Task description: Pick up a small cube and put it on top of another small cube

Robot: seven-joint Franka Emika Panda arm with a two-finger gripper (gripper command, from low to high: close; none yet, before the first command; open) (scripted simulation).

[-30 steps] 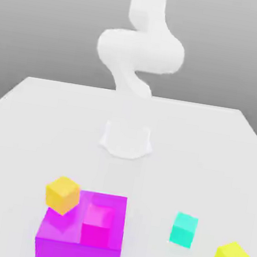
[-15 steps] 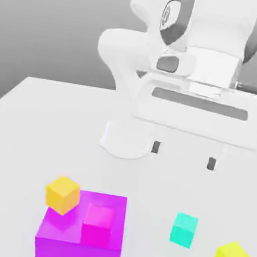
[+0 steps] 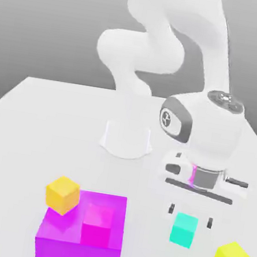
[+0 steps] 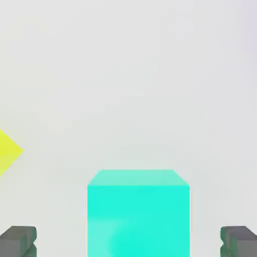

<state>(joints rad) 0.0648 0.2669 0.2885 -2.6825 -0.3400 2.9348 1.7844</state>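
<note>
We hover the gripper (image 3: 190,216) with fingers (image 4: 18,240) spread wide and empty above the turquoise cube (image 3: 184,229), which sits on the table (image 3: 37,128) near the exterior view's right; next we should lower straight, close, then carry to the orange cube (image 3: 62,194) far left

We are looking at a simulated test bench, not a lived-in room. A plain white table (image 3: 39,117) sits before a featureless grey backdrop, with no walls, furniture or clutter. A smooth white robot arm (image 3: 167,49) rises from a round base (image 3: 126,140), and flat-coloured blocks such as the big magenta block (image 3: 61,237) lie about like rendered primitives.
</note>
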